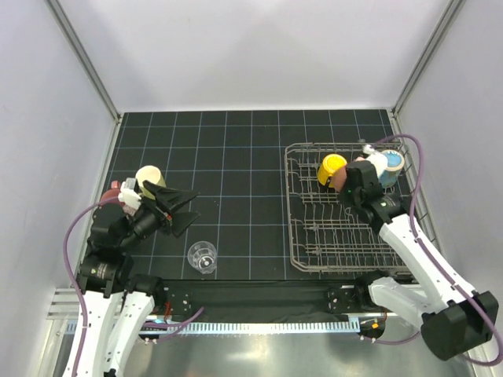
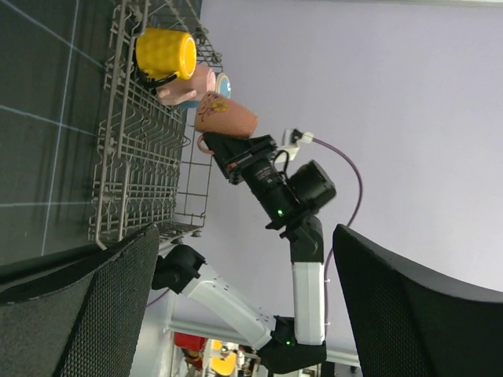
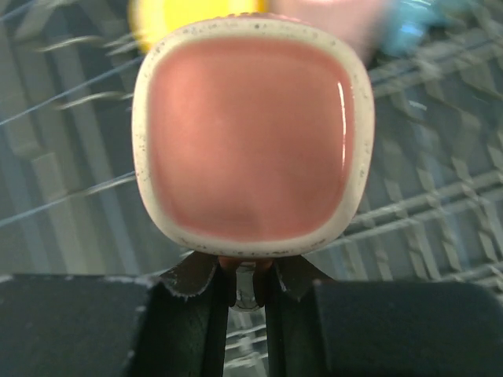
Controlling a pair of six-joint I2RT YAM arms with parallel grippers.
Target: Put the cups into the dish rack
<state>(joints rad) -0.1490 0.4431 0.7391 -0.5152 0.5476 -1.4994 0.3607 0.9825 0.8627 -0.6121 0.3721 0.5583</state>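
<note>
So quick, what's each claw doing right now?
Left gripper: open, empty.
Right gripper: shut on the salmon-pink mug, by its handle.

In your top view the left arm covers most of the maroon mug, leaving you a dark red sliver beside the pale yellow mug, and the right gripper hides much of the pink cup it grips above the dish rack. Your right wrist view is filled by that cup's mouth, so the yellow mug and blue cup behind it are blurred smears cut by the top edge. In your left wrist view the fingers of the left gripper run off the bottom edge.
</note>
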